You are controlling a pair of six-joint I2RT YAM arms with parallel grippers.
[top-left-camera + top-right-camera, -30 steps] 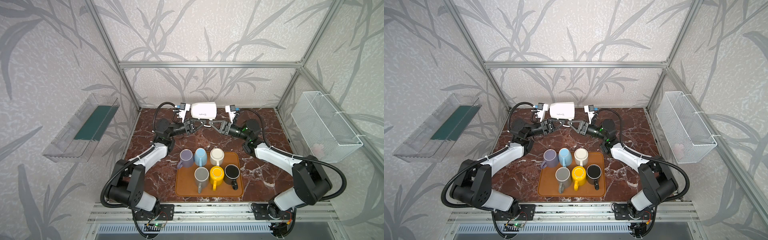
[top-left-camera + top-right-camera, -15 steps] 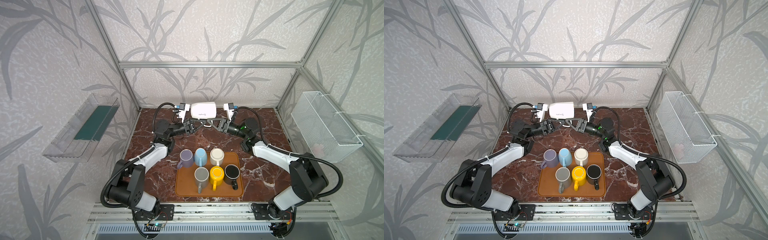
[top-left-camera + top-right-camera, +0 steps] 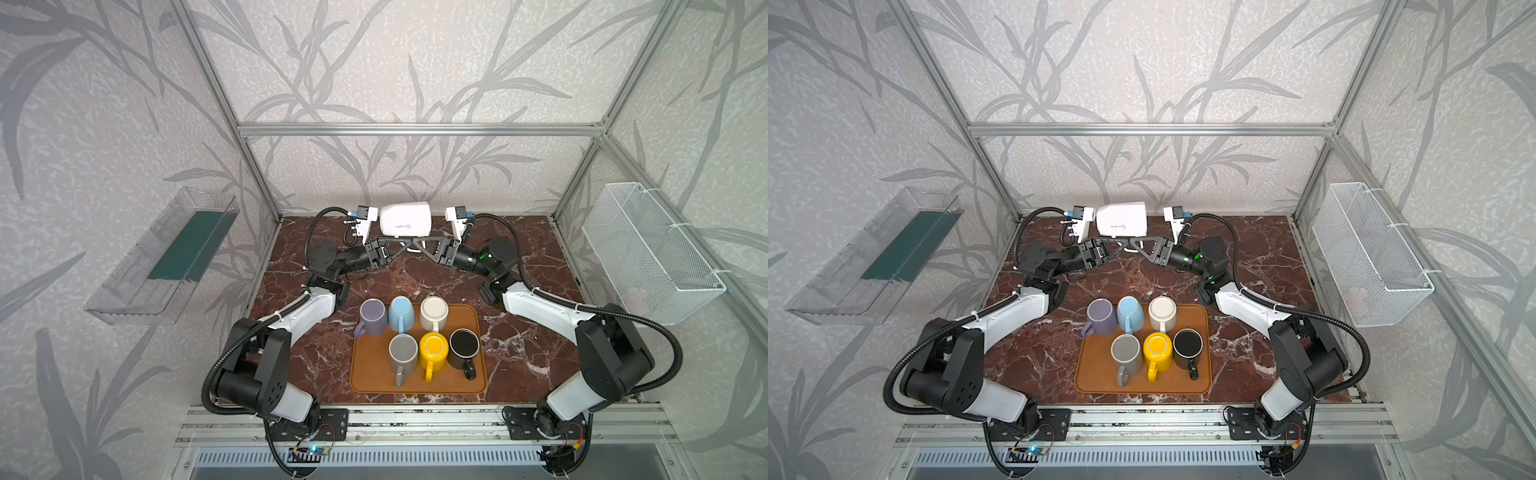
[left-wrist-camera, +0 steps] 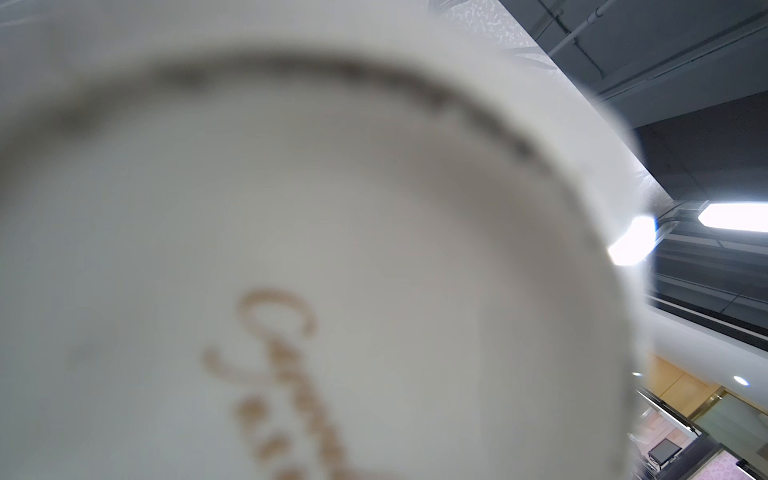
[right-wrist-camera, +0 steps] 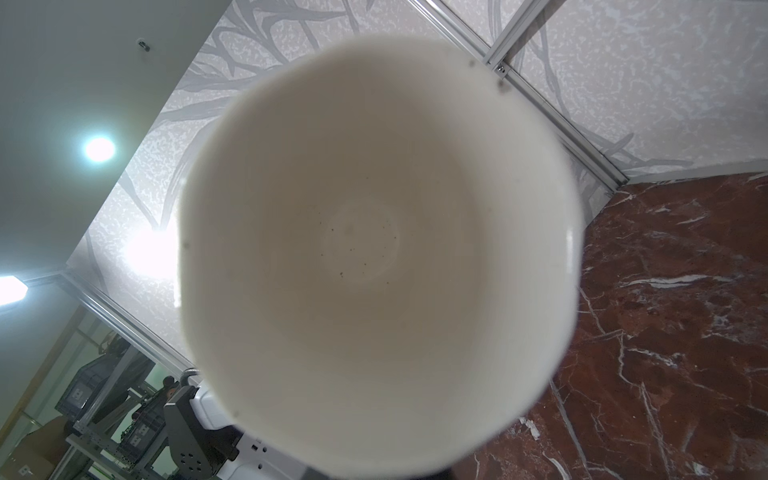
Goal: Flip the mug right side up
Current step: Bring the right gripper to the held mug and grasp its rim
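**Top views.** Item: white mug (image 3: pixel 405 219). It is held on its side in the air above the back of the table (image 3: pixel 519 249). The base is turned left, the mouth right, and the handle (image 3: pixel 411 249) hangs below. In both top views the left tool (image 3: pixel 402 242) and the right tool (image 3: pixel 419 242) are seen meeting under the mug at the handle. Both are closed, and the mug is judged to be gripped by each there, though the exact contact is too small to be made out. Six other mugs (image 3: pixel 403 353) are stood on a brown tray (image 3: pixel 415 384) nearer the front, well apart from the held one.

**Left wrist view.** The frame is filled by the mug's blurred base, marked with gold lettering (image 4: pixel 282 374). No tool is shown.

**Right wrist view.** The open mouth and empty inside are faced squarely, with the table seen beside them. No tool is shown.

**Handling.** Glazed ceramic is assumed: stiff, fairly heavy for a pinch grip, slippery, and breakable if dropped. The handle is judged the surest hold, with the wall at the rim as an alternative. Because the weight sits off to one side of the handle, some swing in the grip is to be expected as the mouth is turned upward.
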